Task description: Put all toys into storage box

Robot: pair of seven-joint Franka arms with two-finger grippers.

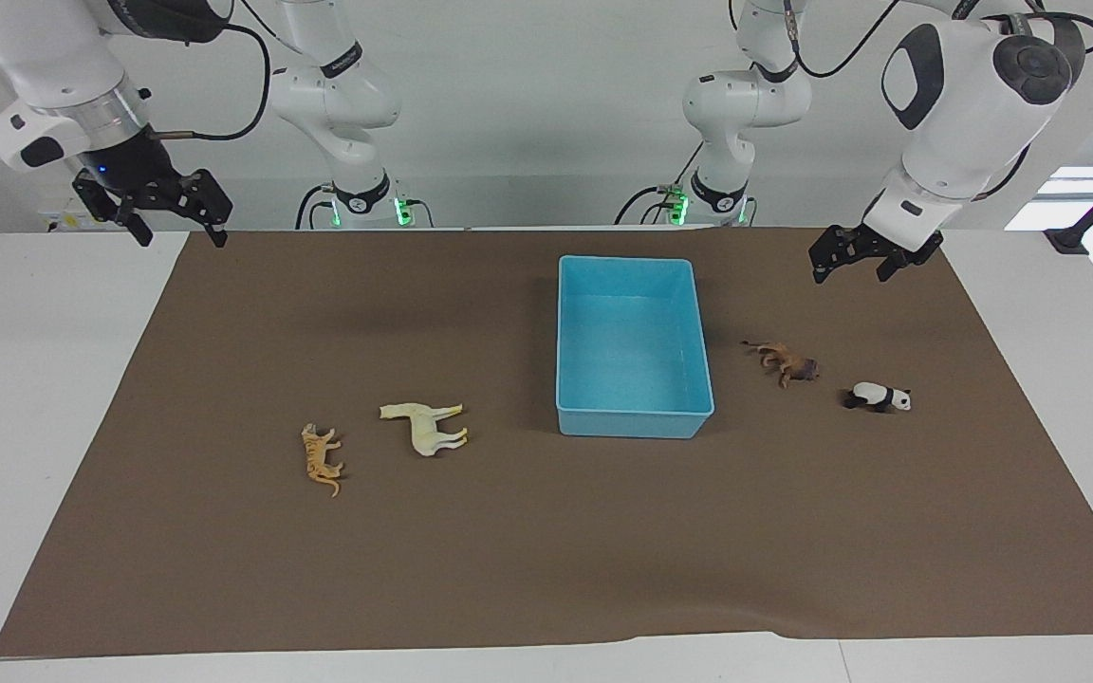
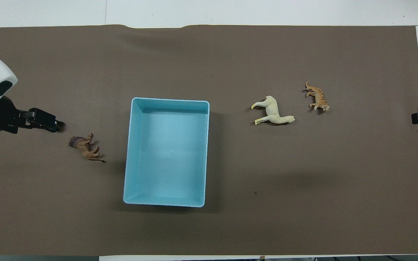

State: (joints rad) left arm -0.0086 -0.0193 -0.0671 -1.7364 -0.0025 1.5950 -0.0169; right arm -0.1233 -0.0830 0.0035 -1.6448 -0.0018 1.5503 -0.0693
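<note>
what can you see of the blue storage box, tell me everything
The storage box is a light blue rectangular tray, plastic by its look, with low walls, rounded corners and a flat bottom. It sits upright and open on the brown mat, empty, between the horse and the lion. Nothing touches it but the mat.

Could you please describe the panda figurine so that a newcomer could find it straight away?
Start at the blue storage box and go toward the left arm's end of the table, past the brown lion. The panda lies beside it, the only black-and-white toy.
</note>
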